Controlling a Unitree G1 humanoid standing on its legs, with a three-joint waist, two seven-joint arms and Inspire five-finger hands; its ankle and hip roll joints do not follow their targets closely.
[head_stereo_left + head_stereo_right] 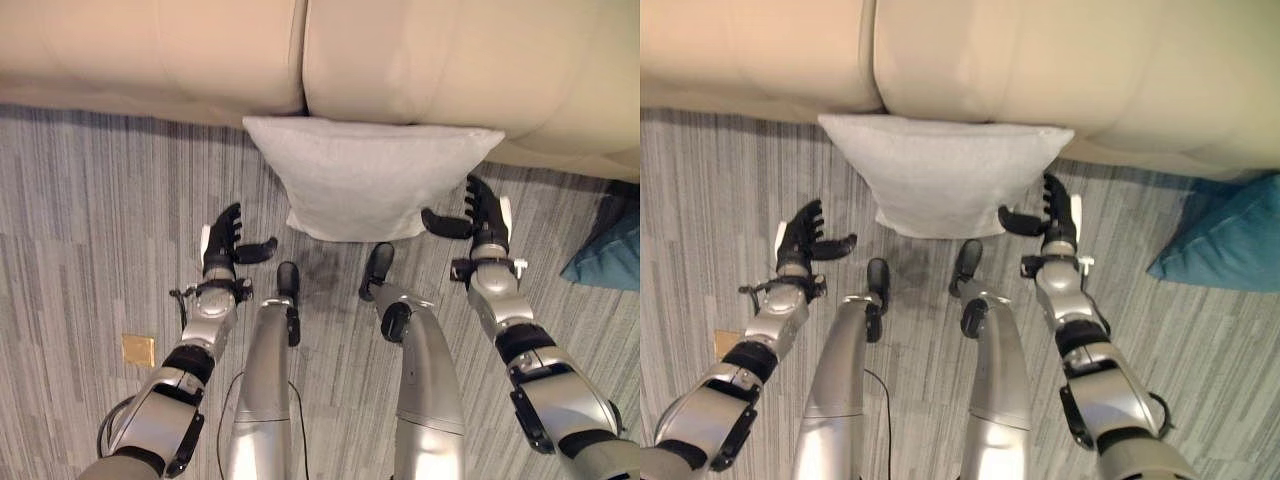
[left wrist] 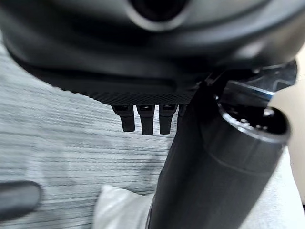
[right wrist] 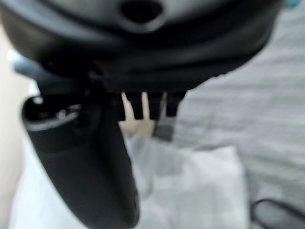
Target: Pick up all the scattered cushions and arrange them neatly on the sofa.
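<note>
White cushion (image 1: 365,175) leaned on floor against beige sofa (image 1: 430,60). Left hand (image 1: 222,245) and right hand (image 1: 485,215) both spread open, flanking it, holding nothing. Teal cushion (image 1: 1230,245) off right.

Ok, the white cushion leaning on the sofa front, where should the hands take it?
Probably by its two side edges, one hand each. The white cushion leans against the sofa, its wide top against the sofa front, with the open left hand and right hand already flanking it, so closing inward from both sides suits.
</note>
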